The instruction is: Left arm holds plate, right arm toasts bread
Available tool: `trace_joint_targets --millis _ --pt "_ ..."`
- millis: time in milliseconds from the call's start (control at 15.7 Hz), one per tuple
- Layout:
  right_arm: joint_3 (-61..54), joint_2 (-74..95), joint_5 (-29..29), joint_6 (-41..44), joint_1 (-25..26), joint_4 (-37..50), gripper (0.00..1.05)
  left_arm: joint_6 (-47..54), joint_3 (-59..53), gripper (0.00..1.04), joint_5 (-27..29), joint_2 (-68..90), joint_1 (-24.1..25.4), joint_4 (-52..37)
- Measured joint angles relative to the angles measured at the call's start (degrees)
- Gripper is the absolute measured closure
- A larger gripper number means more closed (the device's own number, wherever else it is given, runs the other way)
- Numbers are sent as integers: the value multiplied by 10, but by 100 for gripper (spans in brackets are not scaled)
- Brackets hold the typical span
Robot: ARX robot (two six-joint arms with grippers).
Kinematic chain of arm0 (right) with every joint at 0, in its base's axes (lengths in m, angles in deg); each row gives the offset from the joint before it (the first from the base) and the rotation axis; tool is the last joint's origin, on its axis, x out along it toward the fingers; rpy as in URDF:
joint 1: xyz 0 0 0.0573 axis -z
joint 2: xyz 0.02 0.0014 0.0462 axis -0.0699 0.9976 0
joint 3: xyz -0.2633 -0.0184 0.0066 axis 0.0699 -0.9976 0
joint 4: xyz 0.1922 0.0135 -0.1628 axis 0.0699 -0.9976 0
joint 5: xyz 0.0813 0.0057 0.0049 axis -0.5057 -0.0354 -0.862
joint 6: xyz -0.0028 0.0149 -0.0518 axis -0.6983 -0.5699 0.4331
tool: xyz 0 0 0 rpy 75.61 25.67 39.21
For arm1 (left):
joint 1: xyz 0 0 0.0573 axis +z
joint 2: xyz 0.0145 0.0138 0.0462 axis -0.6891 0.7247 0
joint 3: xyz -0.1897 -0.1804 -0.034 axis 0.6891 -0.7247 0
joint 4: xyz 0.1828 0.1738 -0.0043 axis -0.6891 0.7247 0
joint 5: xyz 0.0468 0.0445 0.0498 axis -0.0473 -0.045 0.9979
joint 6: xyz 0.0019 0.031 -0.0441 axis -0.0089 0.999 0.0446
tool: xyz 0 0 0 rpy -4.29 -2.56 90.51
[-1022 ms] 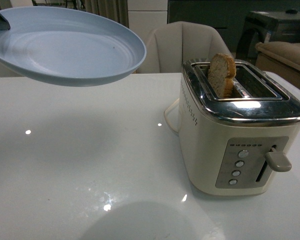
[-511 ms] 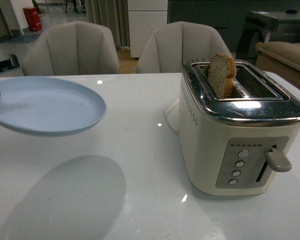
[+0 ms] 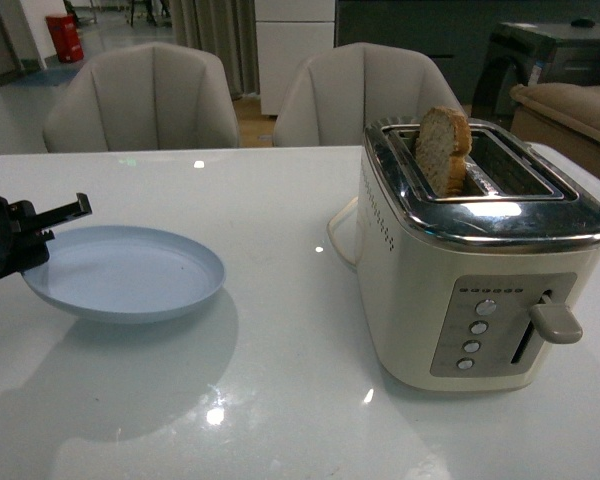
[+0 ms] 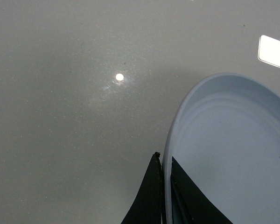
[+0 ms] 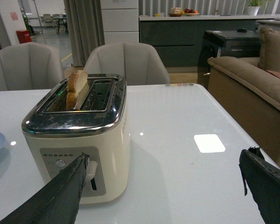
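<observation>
Bread [image 3: 443, 148] stands in the toaster [image 3: 420, 290] slot with its top out and the lever up, so toasting is probably not started. Right gripper [image 5: 165, 156] fingers are spread wide and empty, facing the toaster's lever. Left gripper [image 4: 164, 196] fingers pinch the rim of the plate [image 3: 130, 275], which sits low at the tabletop [image 3: 280, 350], well left of the toaster.

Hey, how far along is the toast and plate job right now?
Done: the bread stands in the toaster slot. In hand: the left hand grips the plate by its rim, low by the table. Left: the lever is up and the right hand is open, short of the toaster, so toasting or serving looks pending.
</observation>
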Motion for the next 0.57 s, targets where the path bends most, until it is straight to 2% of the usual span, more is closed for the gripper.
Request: trace_joint_targets --millis 319,575 --pt "0 0 0 0 0 0 6 -10 16 102 23 27 11 -16" --pt "0 0 0 0 0 0 6 -7 14 102 52 38 16 -66"
